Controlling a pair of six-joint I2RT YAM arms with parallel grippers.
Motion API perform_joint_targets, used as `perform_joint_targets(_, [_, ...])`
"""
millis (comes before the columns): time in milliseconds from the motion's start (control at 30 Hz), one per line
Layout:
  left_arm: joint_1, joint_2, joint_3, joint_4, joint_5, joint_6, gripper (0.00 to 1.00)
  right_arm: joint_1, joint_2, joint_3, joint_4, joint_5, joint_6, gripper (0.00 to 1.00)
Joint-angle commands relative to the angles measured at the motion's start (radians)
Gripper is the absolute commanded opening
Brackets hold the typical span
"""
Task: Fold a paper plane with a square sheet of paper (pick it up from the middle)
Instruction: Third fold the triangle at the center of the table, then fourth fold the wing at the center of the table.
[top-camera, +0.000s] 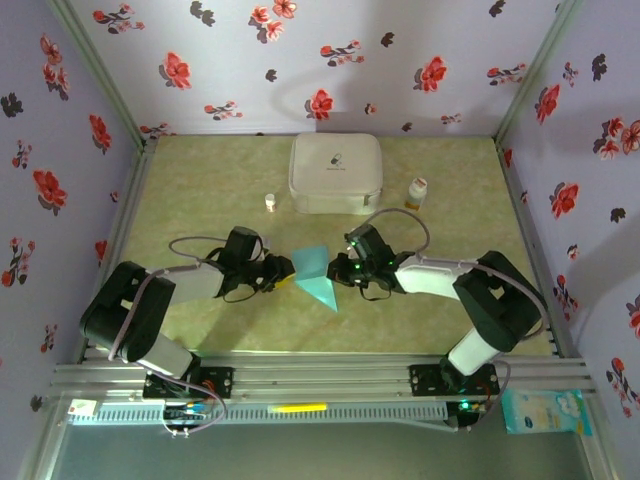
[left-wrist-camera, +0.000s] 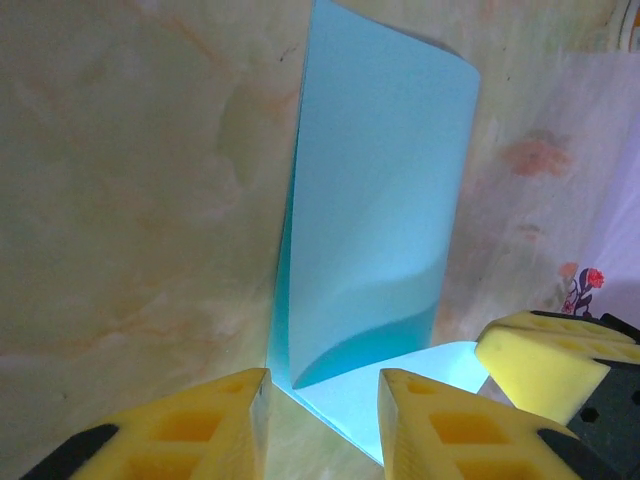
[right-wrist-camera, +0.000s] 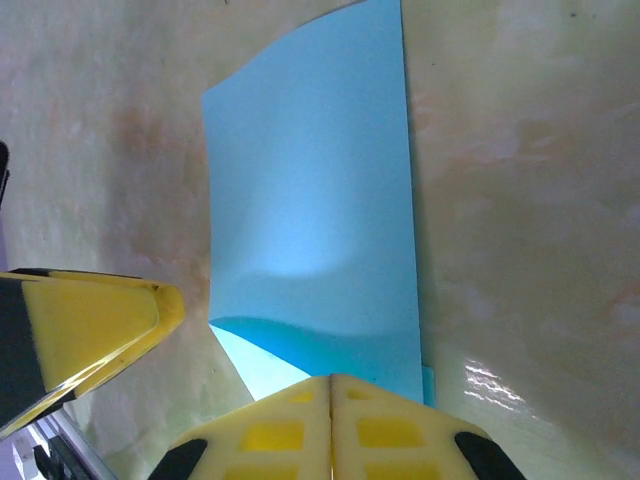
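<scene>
Two layers of the square sheet of paper (top-camera: 318, 274) stood half-folded mid-worktop (top-camera: 200, 190), the right end effector (right-wrist-camera: 330, 385) clamped shut on its edge, seemingly steadying the flap, the left end effector (left-wrist-camera: 322, 400) part-open astride its corner.

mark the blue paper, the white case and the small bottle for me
blue paper (top-camera: 317, 280), top view, middle of the sheet.
white case (top-camera: 336, 172), top view, centre of its lid.
small bottle (top-camera: 418, 193), top view, its body, right of the case.
</scene>
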Motion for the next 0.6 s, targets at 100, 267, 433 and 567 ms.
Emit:
perform_joint_targets(100, [0.015, 0.006, 0.043, -0.015, 0.021, -0.005, 0.36, -0.015, -0.031, -0.051, 0.117, -0.053, 0.03, 0.07])
perform_joint_targets(267, [0.017, 0.018, 0.061, -0.023, 0.023, -0.004, 0.39, -0.019, -0.026, -0.062, 0.143, -0.06, 0.036, 0.07])
perform_joint_targets(433, [0.019, 0.033, 0.076, -0.04, 0.014, 0.003, 0.4, -0.023, -0.029, -0.071, 0.158, -0.064, 0.043, 0.07])
perform_joint_targets(567, [0.019, 0.052, 0.086, -0.039, 0.015, 0.001, 0.41, -0.029, -0.036, -0.079, 0.171, -0.067, 0.048, 0.06])
